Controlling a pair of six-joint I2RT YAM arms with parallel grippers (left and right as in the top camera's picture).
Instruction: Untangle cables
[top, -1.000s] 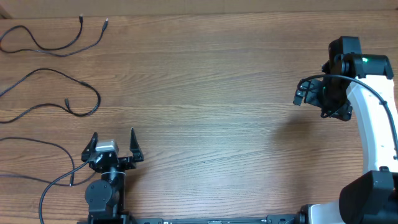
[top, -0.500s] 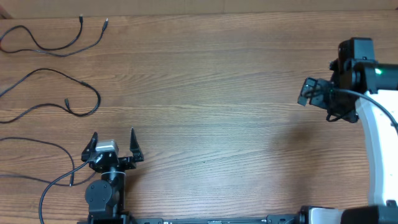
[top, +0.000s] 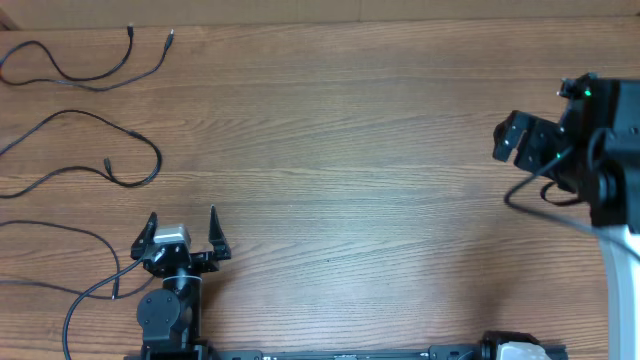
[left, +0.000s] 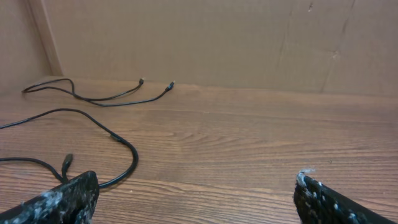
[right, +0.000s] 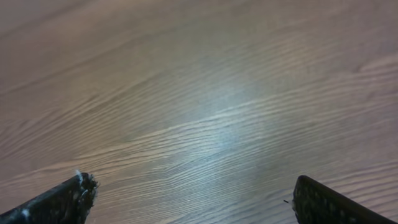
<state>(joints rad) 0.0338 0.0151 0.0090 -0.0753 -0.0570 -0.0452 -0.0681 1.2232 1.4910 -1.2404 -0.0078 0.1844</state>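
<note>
Three thin black cables lie apart at the table's left. The far cable ends in two small plugs near the back wall. The middle cable loops round to a plug. The nearest cable runs in from the left edge beside my left arm. My left gripper stands open near the front edge, just right of the cables, with nothing between its fingers. My right gripper is open over bare wood at the far right, with no cable nearby.
A cardboard wall closes off the back of the wooden table. A thicker black wire curves beside the left arm's base. The right arm's white body stands along the right edge.
My right arm has risen nearly straight up, with its gripper still open. The left arm and the cables have not moved.
</note>
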